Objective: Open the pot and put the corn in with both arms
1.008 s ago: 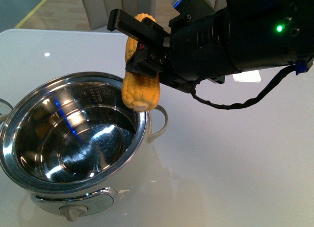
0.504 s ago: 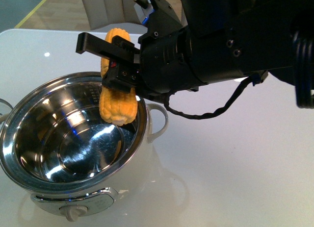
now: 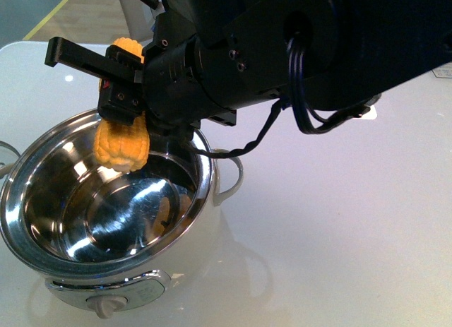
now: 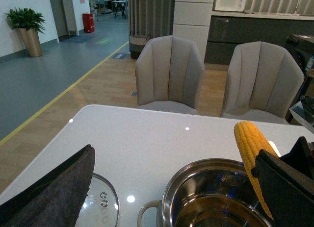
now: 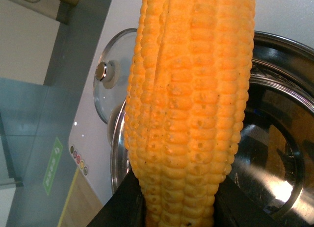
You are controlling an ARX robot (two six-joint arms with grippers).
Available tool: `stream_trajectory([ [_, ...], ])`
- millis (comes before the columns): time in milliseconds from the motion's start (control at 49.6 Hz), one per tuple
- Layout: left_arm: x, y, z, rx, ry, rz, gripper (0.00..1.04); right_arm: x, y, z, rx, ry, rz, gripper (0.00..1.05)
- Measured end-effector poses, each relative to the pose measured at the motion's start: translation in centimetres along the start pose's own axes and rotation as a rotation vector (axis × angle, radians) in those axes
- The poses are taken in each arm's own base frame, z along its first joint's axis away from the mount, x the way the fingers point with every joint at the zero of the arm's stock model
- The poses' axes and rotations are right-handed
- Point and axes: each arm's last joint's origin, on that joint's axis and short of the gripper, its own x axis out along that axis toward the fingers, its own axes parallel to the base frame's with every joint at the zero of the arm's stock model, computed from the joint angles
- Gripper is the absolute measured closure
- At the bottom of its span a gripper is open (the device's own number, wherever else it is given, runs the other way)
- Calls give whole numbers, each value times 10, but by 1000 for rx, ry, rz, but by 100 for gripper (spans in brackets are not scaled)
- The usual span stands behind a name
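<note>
The pot point(image 3: 206, 173) stands open at the front left of the white table, its shiny inside bare. My right gripper point(image 3: 106, 73) is shut on the corn point(image 3: 123, 142). The cob hangs upright, its lower end just above the pot's open mouth near the far rim. In the right wrist view the corn point(image 5: 191, 114) fills the picture between the black fingers point(image 5: 122, 207), with the pot point(image 5: 279, 138) below it. The glass lid point(image 4: 100, 207) lies flat on the table beside the pot point(image 4: 216, 188). My left gripper point(image 4: 174, 154) is open high above the table, holding nothing.
The lid's metal knob point(image 5: 102, 71) points up. A pale looped handle point(image 3: 232, 173) sticks out on the pot's right side. Two grey chairs point(image 4: 169, 72) stand past the table's far edge. My bulky right arm point(image 3: 296, 51) hangs over the table's middle.
My right arm has carried the corn leftward, from over the pot's right rim to above its opening. The pot has stayed where it was.
</note>
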Motion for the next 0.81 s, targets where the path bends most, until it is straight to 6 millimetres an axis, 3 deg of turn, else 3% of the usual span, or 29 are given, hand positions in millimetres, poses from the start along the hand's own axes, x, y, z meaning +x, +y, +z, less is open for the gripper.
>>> stream_trajectory([
  [423, 0, 0, 0, 0, 0, 0, 7, 12, -4, -17, 9, 58, -36, 84],
  [504, 0, 0, 0, 0, 0, 0, 7, 13, -8, -20, 17, 69, -58, 75],
  [665, 0, 0, 0, 0, 0, 0, 7, 14, -19, -25, 34, 83, -96, 79],
  [705, 0, 0, 0, 0, 0, 0, 7, 14, -21, -26, 37, 86, -100, 75],
  [806, 0, 0, 0, 0, 0, 0, 7, 13, -23, -27, 41, 89, -105, 53],
])
